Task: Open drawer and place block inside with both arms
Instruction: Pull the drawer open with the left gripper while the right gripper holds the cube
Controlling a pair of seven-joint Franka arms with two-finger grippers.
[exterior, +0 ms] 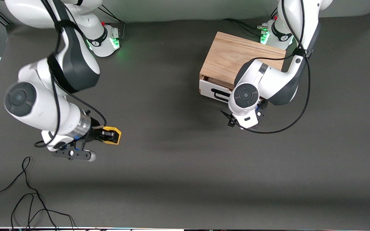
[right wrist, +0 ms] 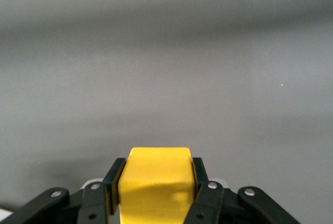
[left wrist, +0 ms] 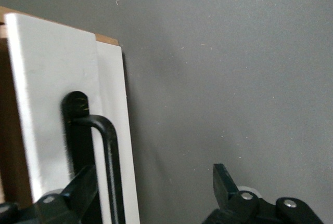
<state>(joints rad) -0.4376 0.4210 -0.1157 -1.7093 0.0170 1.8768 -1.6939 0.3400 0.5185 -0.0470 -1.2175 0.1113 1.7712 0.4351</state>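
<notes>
The light oak box (exterior: 233,56) stands toward the left arm's end of the table. Its drawer (exterior: 209,89) has a white front that stands slightly out, with a black bar handle (exterior: 221,95). My left arm's hand (exterior: 245,96) is in front of the drawer. In the left wrist view my left gripper (left wrist: 153,185) is open, and the handle (left wrist: 107,156) lies between its fingers, close to one finger (left wrist: 83,187). My right gripper (exterior: 108,136) is shut on the yellow block (exterior: 112,130), held high over the bare table toward the right arm's end. The block (right wrist: 154,174) sits between the pads.
Loose black cables (exterior: 27,199) lie on the table near the front camera at the right arm's end. The two arm bases (exterior: 108,38) stand along the table's edge farthest from the front camera. A dark grey mat (exterior: 178,154) covers the table.
</notes>
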